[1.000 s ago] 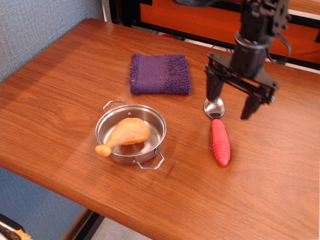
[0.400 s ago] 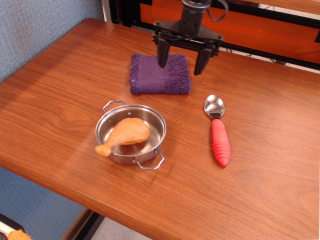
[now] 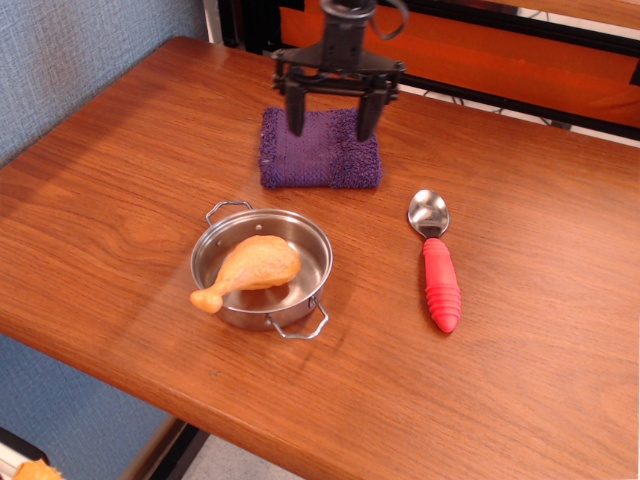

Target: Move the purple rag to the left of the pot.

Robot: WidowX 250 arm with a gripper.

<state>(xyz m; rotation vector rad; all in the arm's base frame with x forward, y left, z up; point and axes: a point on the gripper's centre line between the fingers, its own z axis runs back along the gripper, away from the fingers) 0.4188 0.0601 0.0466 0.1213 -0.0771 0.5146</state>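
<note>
The purple rag [image 3: 318,155] lies flat on the wooden table, behind the pot. The pot [image 3: 262,270] is a small shiny steel pan with two wire loop handles, near the table's front edge, and it holds an orange toy chicken drumstick [image 3: 250,268]. My gripper [image 3: 331,128] hangs open over the rag's far half, one finger [image 3: 295,112] over the left part and the other over the right part. The fingertips are just above the cloth or touching it; I cannot tell which. Nothing is held.
A spoon with a red ribbed handle [image 3: 438,272] lies right of the pot and rag. A blue-grey wall [image 3: 80,50] runs along the table's left side. An orange and black frame [image 3: 500,50] stands behind the table's far edge. Bare wood lies left of the pot.
My gripper has swung from above the spoon at the right, leftward and back, to over the purple rag. The rag, pot and spoon have not moved.
</note>
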